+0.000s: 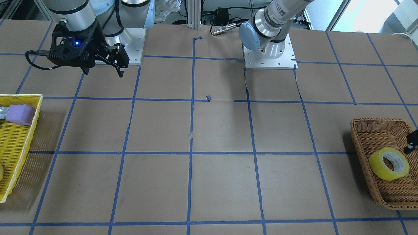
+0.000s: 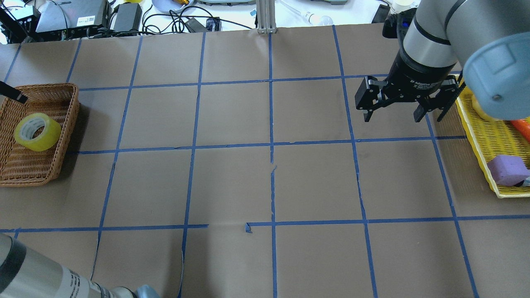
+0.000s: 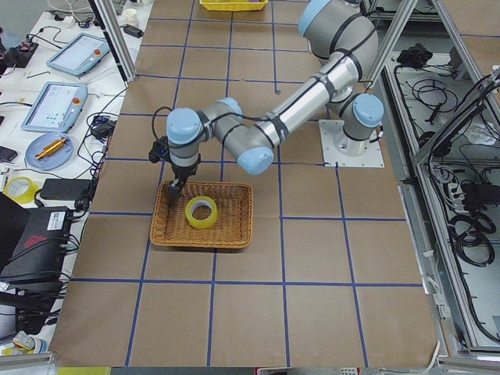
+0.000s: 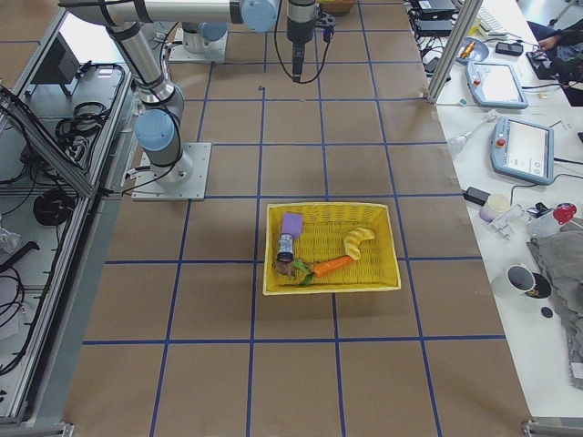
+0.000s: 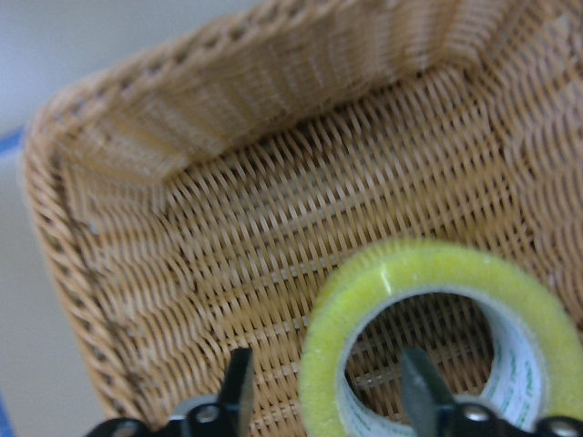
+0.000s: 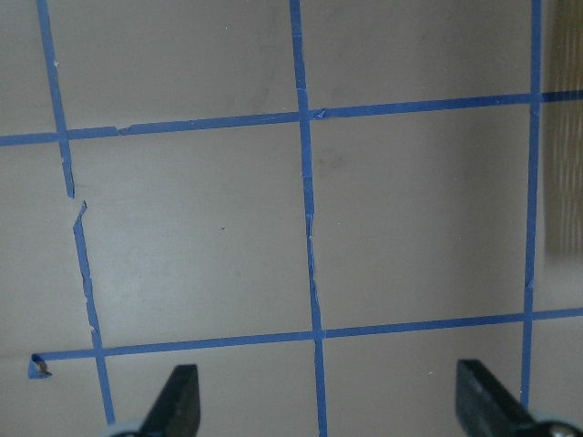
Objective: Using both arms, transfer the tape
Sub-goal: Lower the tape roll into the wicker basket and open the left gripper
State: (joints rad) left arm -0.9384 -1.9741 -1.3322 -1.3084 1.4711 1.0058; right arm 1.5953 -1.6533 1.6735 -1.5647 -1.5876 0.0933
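Observation:
The yellow tape roll (image 1: 389,164) with a white core lies flat in a brown wicker basket (image 1: 359,130), at the left in the overhead view (image 2: 37,131). My left gripper (image 5: 328,387) is open and high over the basket. Both fingers are off to the side of the roll. One of its fingers (image 1: 411,143) shows at the basket's edge. My right gripper (image 2: 403,116) is open and empty. It hangs above the table near the yellow basket (image 2: 476,136), far from the tape.
The yellow basket (image 4: 332,288) holds a purple sponge (image 2: 507,169), a carrot (image 4: 330,267) and a banana (image 4: 357,240). Blue tape grid lines cross the brown paper table. The arm bases (image 1: 269,52) stand at the robot's edge of the table.

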